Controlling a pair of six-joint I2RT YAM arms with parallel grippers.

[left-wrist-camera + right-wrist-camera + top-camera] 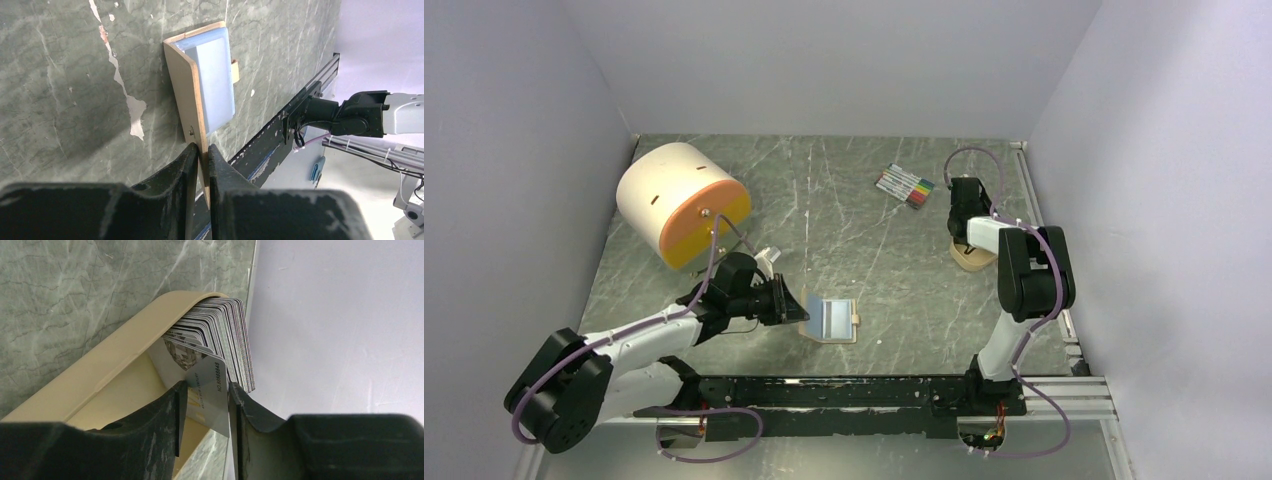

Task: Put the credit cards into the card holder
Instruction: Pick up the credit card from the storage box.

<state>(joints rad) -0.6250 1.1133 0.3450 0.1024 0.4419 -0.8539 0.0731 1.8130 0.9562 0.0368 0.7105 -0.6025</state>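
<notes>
Progress early: L gripper [202,150] pinches card holder [829,320] flap mid-table, sleeves look empty, R gripper [205,392] narrowed on one of the credit cards [232,335] in far-right tray [120,345]; all inserts left.

From my console the table [894,260] reads as a grey-green, marbled, stone-look sheet, scratched, with chips showing pale underneath. The card holder [181,75] has a tan, matt, leather-look cover and a small metal stud [192,131]. Its sleeves [215,75] are pale blue, cloudy plastic. The credit cards [235,335] look to me like thin, smooth plastic with a slight sheen. The tray [115,355] they stand in is smooth, matt beige plastic. On the left gripper [201,149] and right gripper [206,390] I see black matt fingers, scuffed grey.
</notes>
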